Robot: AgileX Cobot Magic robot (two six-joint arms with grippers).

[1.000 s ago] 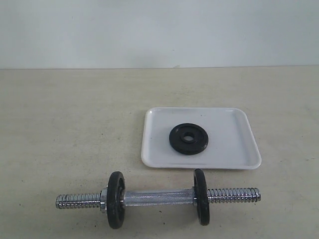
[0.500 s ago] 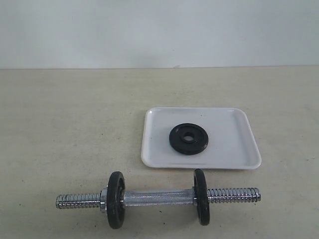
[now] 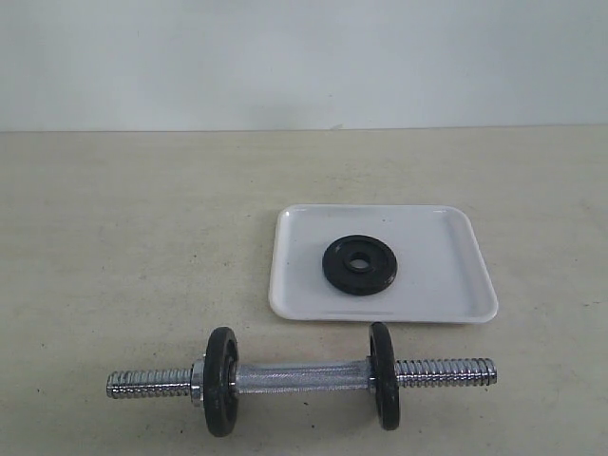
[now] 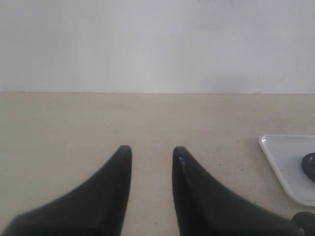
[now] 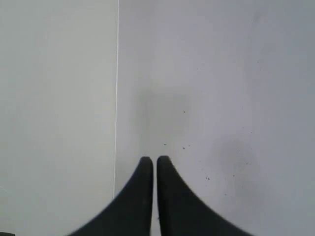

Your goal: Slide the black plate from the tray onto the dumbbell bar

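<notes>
The black plate (image 3: 360, 265) lies flat in the middle of the white tray (image 3: 437, 299), right of centre on the table. In front of the tray lies the chrome dumbbell bar (image 3: 302, 377), which carries two black discs (image 3: 220, 381) (image 3: 384, 374) on edge. No gripper shows in the exterior view. In the left wrist view my left gripper (image 4: 152, 153) hangs open over bare table with nothing between its fingers; the tray's corner (image 4: 285, 160) and a sliver of the plate (image 4: 310, 164) show at that view's edge. My right gripper (image 5: 155, 162) is shut and empty, facing a pale wall.
The beige tabletop (image 3: 133, 237) runs back to a pale wall (image 3: 304, 57). Both threaded ends of the bar (image 3: 147, 383) (image 3: 446, 371) stick out bare beyond the discs.
</notes>
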